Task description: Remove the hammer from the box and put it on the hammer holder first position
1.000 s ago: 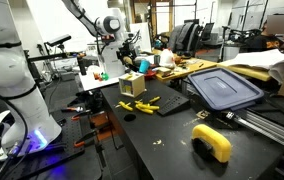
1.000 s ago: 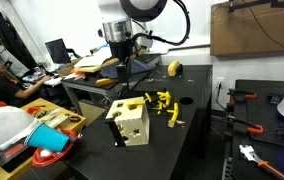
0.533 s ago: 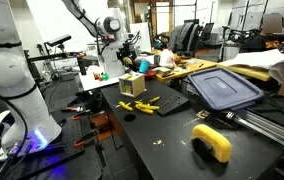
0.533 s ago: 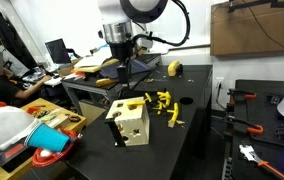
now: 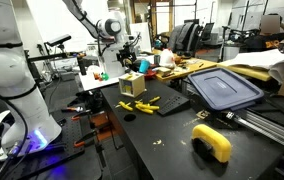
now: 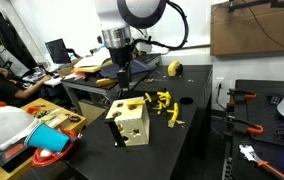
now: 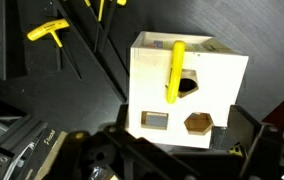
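Note:
The small tan box (image 7: 188, 100) stands on the black table, with shaped holes in its faces. It shows in both exterior views (image 5: 132, 86) (image 6: 130, 123). A yellow hammer handle (image 7: 176, 72) lies across the box's top (image 6: 132, 103). My gripper (image 7: 177, 165) hangs right above the box, apart from it (image 6: 122, 80) (image 5: 123, 66). Its dark fingers are spread wide and hold nothing. I cannot tell which thing is the hammer holder.
Several yellow tools (image 6: 164, 104) (image 5: 142, 105) (image 7: 48, 32) lie on the black table beside the box. A large dark-blue bin lid (image 5: 222, 88) and a yellow curved object (image 5: 212, 142) sit further along the table. A cluttered desk (image 6: 42, 125) stands past the table's edge.
The arm's upper links have shifted a little and the gripper has come down slightly over the box. The box and hammer have not moved.

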You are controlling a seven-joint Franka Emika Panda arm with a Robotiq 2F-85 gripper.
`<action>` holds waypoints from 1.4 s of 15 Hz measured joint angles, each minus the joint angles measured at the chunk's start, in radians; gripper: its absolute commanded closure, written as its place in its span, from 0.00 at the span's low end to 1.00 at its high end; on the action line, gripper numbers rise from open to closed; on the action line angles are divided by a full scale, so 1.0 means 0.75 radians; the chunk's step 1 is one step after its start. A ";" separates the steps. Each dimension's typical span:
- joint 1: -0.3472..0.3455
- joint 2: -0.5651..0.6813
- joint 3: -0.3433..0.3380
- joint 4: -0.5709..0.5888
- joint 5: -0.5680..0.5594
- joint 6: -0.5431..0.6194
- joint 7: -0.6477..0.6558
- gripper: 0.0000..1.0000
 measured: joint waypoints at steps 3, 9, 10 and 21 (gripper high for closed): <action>0.005 0.047 0.000 0.044 -0.007 -0.034 0.000 0.00; 0.008 0.143 -0.001 0.131 -0.007 -0.118 -0.005 0.00; 0.007 0.157 -0.002 0.138 -0.007 -0.120 -0.006 0.00; -0.007 0.229 -0.003 0.141 0.026 -0.120 -0.035 0.00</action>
